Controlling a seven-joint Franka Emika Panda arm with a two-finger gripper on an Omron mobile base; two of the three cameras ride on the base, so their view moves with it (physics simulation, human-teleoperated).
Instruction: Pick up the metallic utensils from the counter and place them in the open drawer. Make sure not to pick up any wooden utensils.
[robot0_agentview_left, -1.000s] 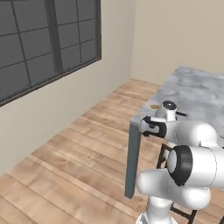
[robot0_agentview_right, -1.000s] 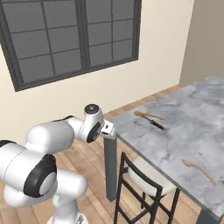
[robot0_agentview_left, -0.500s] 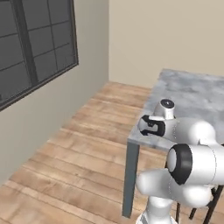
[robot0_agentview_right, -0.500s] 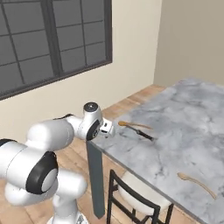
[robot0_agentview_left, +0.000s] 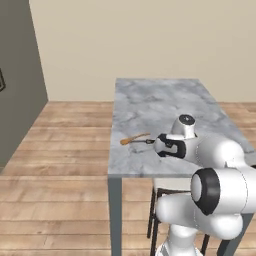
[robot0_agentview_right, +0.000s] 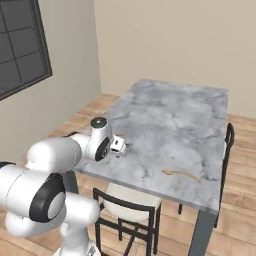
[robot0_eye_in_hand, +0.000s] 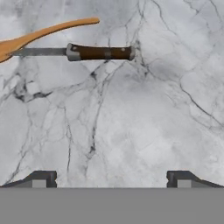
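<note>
Left base view: wooden spoon near counter front-left edge; right base view: thin wooden piece near right front edge; hand view: gripper fingers spread wide, empty, above marble, knife beside spoon, ahead.

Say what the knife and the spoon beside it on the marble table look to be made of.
Knife: grey matte blade, likely metal; dark brown handle, possibly wood, with pale grey caps.
Spoon: uniform orange-brown with a smooth sheen, looks wooden.
Table: grey-white veined slab, marble-like.
</note>
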